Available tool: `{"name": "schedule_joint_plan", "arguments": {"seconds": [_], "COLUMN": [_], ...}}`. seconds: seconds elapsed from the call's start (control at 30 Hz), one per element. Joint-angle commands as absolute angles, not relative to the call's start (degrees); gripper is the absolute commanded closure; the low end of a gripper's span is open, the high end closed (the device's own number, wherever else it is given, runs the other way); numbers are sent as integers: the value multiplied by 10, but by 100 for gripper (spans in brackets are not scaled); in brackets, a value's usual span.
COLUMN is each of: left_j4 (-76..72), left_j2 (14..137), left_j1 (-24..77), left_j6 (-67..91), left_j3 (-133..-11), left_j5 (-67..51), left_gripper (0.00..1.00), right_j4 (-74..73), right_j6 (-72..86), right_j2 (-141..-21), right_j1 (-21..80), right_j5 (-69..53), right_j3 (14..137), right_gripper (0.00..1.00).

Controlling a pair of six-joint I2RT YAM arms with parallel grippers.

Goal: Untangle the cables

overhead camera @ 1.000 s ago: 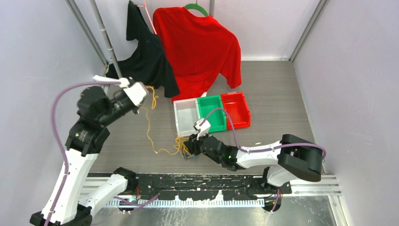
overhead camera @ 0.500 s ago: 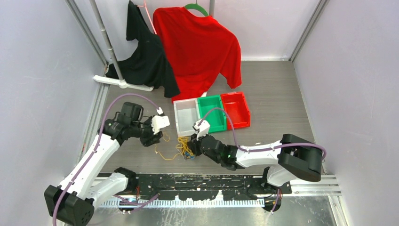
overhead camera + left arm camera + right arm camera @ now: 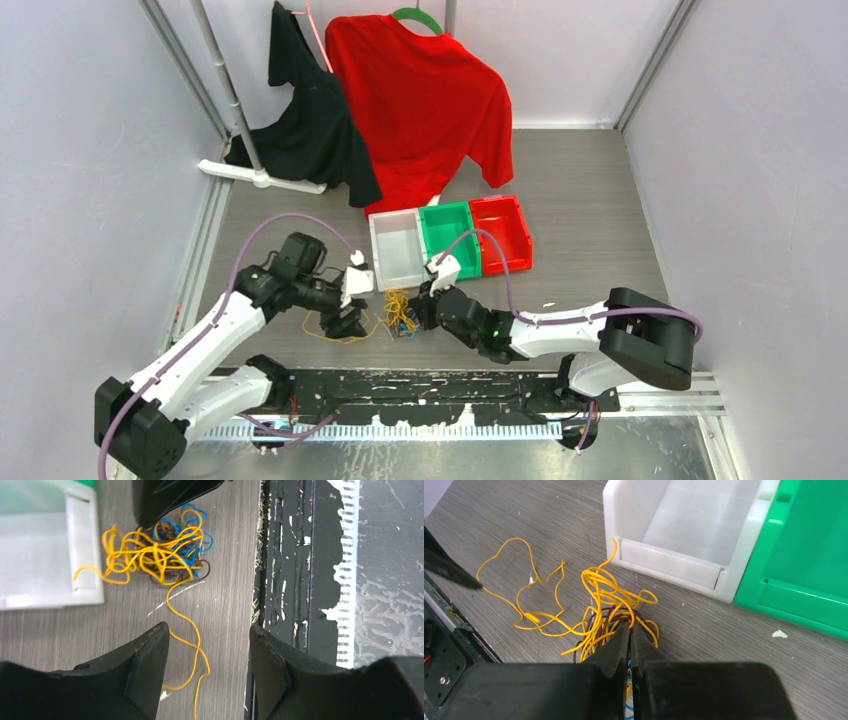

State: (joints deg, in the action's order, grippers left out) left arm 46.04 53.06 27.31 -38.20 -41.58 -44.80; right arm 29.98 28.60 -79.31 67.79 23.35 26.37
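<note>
Cables (image 3: 398,312): a light, limp knot of thin strands at the desk's (image 3: 600,200) near edge, just before the white bin (image 3: 664,562). Right pincer (image 3: 630,630) pinched closed on the knot's top. Left pincer (image 3: 207,630) agape, empty, above the yellow tail (image 3: 199,647), likely the best hold. Left wrist view shows blue strands plainly; right wrist view shows the pinch.

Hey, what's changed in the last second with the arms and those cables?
The left gripper came down from up by the black shirt to the table and opened, letting the orange cable fall slack. The right gripper closed on the cable tangle. The three bins and both shirts stayed put.
</note>
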Motion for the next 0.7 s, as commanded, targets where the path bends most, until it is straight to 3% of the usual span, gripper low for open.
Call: {"name": "schedule_joint_plan", "arguments": {"seconds": [0.0, 0.3, 0.67], "left_j4": [353, 139, 60], "left_j2": [550, 604, 672], "left_j1": [336, 457, 472], "left_j6": [-346, -351, -390], "left_j3": [-388, -309, -276], "left_j5": [-417, -224, -108], "left_gripper": [40, 47, 54], "right_j4": [332, 349, 354], "right_j6": [308, 317, 322], "right_j2": [-772, -753, -703], "right_j1": [676, 675, 667], "right_j5": [262, 276, 270], "right_j3": [262, 245, 217], "right_gripper": [94, 97, 99]}}
